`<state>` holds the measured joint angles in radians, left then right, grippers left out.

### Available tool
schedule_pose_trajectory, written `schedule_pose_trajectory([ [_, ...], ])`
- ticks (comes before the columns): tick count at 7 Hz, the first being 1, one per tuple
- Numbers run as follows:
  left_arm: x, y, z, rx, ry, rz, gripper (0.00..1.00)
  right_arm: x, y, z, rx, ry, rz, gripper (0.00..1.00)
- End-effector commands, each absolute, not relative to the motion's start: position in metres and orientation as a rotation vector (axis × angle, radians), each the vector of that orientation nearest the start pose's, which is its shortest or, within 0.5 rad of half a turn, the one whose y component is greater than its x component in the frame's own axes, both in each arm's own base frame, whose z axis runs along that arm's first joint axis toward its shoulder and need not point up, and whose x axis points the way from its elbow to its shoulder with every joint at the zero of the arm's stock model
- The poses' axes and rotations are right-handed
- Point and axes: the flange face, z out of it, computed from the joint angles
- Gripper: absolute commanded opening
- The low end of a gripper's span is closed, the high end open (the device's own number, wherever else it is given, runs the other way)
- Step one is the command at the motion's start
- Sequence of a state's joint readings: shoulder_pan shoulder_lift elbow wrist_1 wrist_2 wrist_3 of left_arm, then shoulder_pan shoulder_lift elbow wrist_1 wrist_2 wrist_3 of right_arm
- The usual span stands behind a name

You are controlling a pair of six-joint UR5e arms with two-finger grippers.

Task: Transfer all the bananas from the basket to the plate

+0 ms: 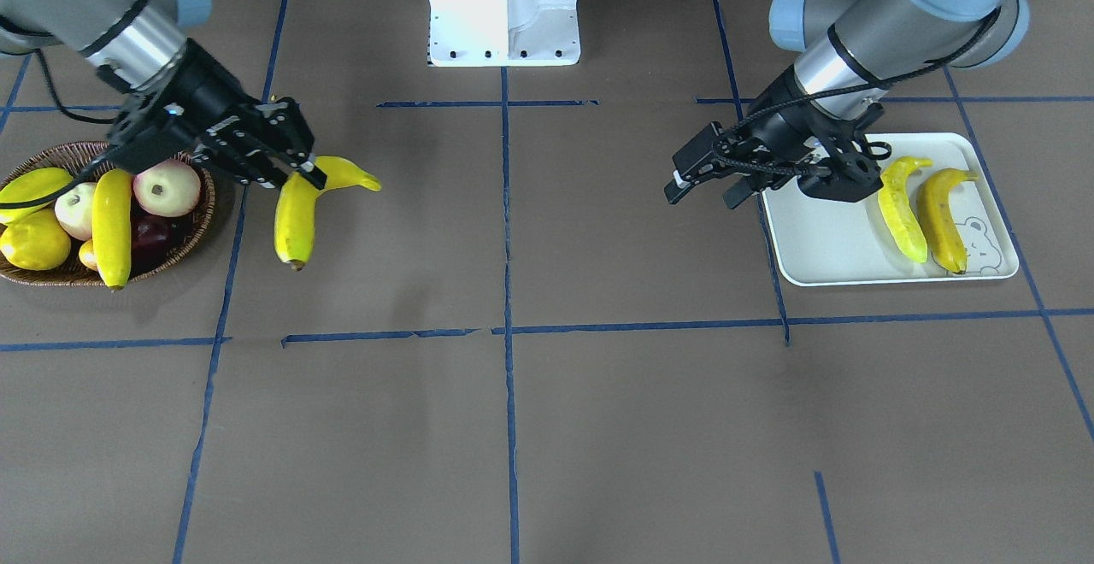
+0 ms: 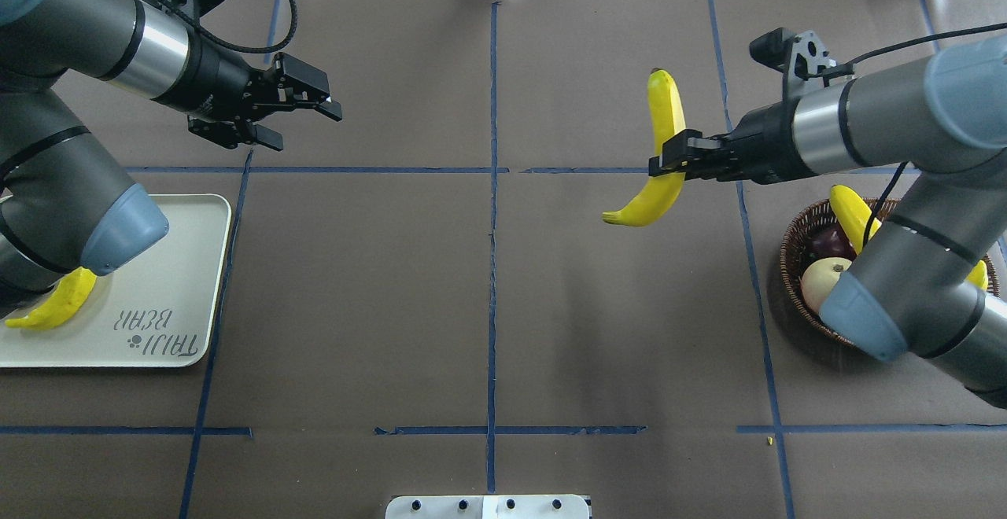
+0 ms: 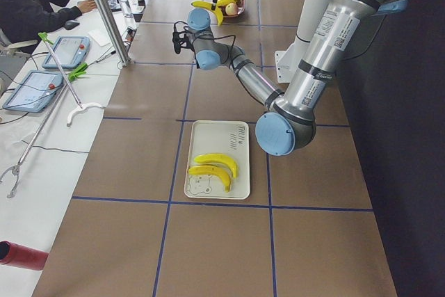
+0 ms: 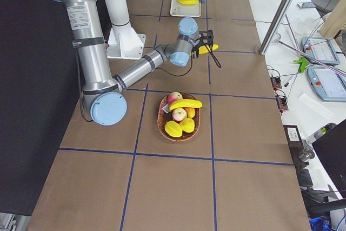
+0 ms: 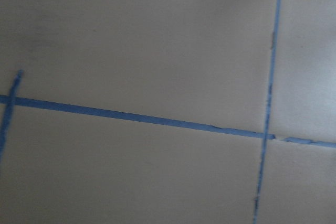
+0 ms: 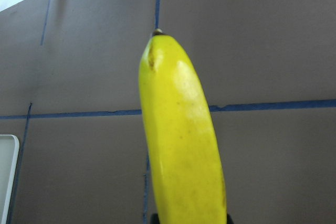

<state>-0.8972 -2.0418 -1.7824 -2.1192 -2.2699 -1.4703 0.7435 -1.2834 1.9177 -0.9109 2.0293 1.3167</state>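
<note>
- Brown paper with blue tape lines covers the counter (image 1: 598, 427); the plate (image 1: 820, 243) lies toward its left end and the basket (image 1: 198, 235) toward its right end.
- On the plate, a greenish banana (image 1: 902, 209) and an orange-yellow banana (image 1: 940, 218) lie side by side.
- A last banana (image 1: 112, 226) rests in the basket over the other fruits (image 1: 167, 188).
- I judge the task about half done, with 2 of 4 delivered.
- The right gripper (image 2: 667, 163) has its fingers closed around the middle of the held banana (image 2: 663, 102), which hangs above the counter just outside the basket, toward the counter's middle.
- The left gripper (image 1: 701, 198) hovers empty near the plate, its fingers spread apart.
</note>
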Motion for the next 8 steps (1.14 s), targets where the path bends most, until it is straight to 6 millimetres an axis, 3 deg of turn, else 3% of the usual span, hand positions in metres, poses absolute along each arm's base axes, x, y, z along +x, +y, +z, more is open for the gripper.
schedule_pose_trajectory([
  [1, 0.36, -0.498, 0.18, 0.027, 1.452, -0.264, 0.99, -0.413, -0.4, 0.226, 0.282, -1.337, 0.118, 0.02],
  [3, 0.436, -0.461, 0.125, 0.046, 1.534, -0.33, 0.99, -0.428, -0.393, 0.214, 0.281, -1.327, 0.115, 0.02],
  [4, 0.461, -0.46, 0.115, 0.051, 1.531, -0.335, 0.99, -0.428, -0.393, 0.214, 0.282, -1.328, 0.114, 0.02],
  [5, 0.472, -0.463, 0.114, 0.045, 1.523, -0.335, 0.98, -0.429, -0.391, 0.213, 0.281, -1.33, 0.112, 0.02],
  [7, 0.502, -0.482, 0.092, 0.054, 1.514, -0.35, 0.97, -0.428, -0.39, 0.211, 0.282, -1.334, 0.109, 0.02],
  [8, 0.51, -0.483, 0.093, 0.053, 1.521, -0.343, 0.97, -0.428, -0.39, 0.211, 0.282, -1.334, 0.109, 0.02],
])
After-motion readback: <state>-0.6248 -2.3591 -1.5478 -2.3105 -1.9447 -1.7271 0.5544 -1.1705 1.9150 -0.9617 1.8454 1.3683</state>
